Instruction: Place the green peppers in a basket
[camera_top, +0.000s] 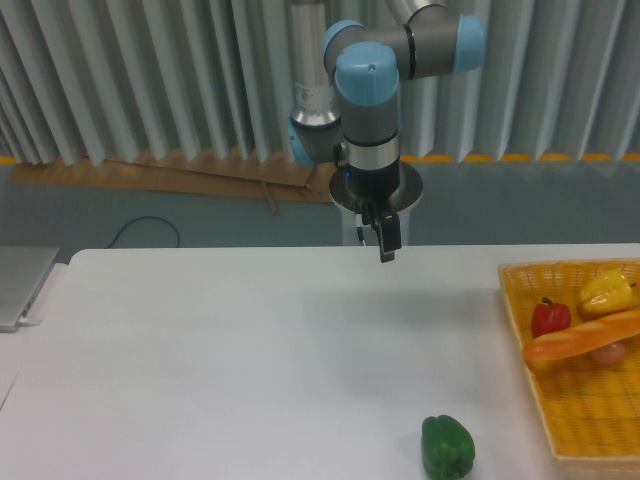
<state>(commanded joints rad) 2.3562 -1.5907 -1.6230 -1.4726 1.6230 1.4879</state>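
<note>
The green pepper (446, 446), glossy and lobed, lies on the white table near its front edge, right of centre. The yellow-orange woven basket (520, 335) sits at the table's right edge, well to the right of the pepper. My gripper (384, 245) hangs above the table's back edge, far behind and a little left of the pepper. Its dark fingers point down and look close together, seen nearly edge-on, and nothing is between them.
Inside the basket lie a red pepper (549, 316), a yellow pepper (607, 292) and a long orange bread-like item (585, 338). A grey laptop-like object (20, 285) rests at the table's left edge. Corrugated wall panels stand behind the arm.
</note>
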